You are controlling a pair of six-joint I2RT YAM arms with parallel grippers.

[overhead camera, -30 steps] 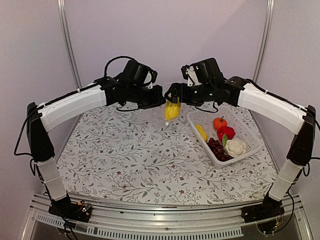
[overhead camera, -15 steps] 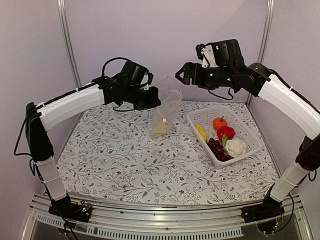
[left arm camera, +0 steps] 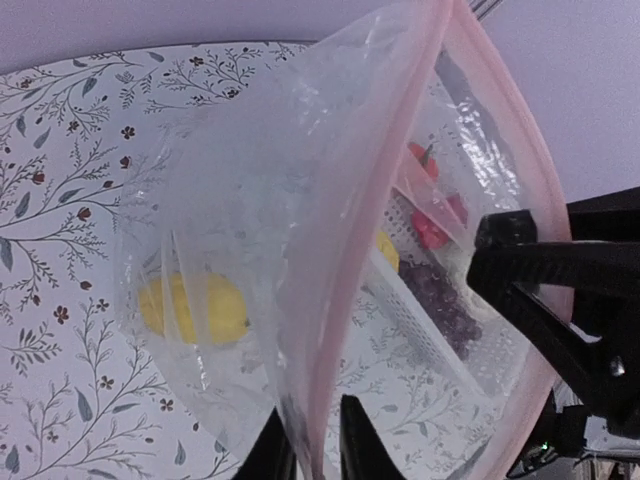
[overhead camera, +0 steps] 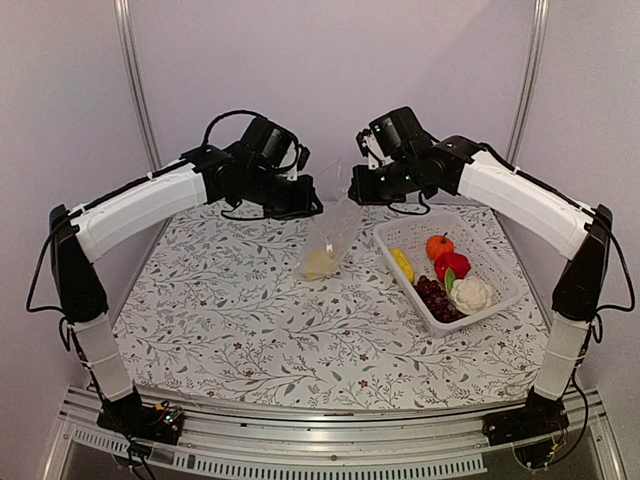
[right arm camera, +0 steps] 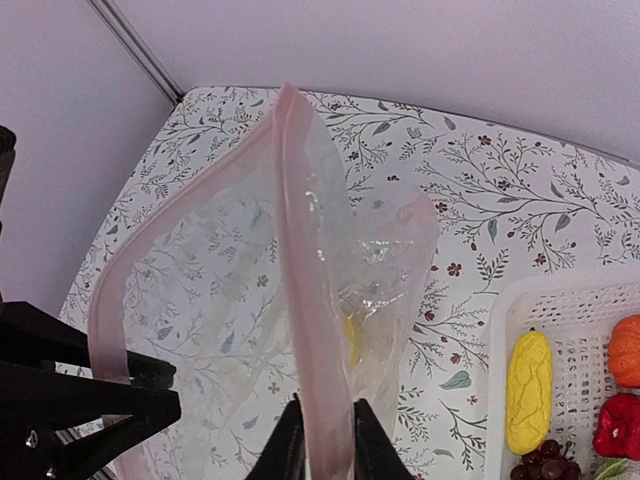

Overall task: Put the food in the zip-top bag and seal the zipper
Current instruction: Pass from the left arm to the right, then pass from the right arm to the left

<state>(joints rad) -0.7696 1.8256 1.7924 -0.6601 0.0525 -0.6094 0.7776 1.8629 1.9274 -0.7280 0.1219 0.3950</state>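
Observation:
The clear zip-top bag [overhead camera: 332,232] hangs above the table between my two grippers, its mouth pulled open. One yellow piece of food [overhead camera: 320,263] lies at its bottom. My left gripper [overhead camera: 314,207] is slightly open around the left rim; in the left wrist view the pink zipper [left arm camera: 375,200] runs down between its fingers [left arm camera: 318,452]. My right gripper [overhead camera: 356,192] is closing on the opposite rim, the zipper [right arm camera: 300,250] between its jaws [right arm camera: 328,442]. Another yellow piece [overhead camera: 402,264], the orange pumpkin [overhead camera: 438,246], red pepper [overhead camera: 453,265], grapes [overhead camera: 433,296] and cauliflower [overhead camera: 472,294] lie in the basket.
The white perforated basket [overhead camera: 395,232] stands on the floral tablecloth at the right, just beside the hanging bag. Purple walls with metal posts [overhead camera: 135,90] close off the back and sides.
My right arm lifted away, then came back down and is closing on the bag's right rim. The yellow piece it held at the mouth now lies in the bag's bottom.

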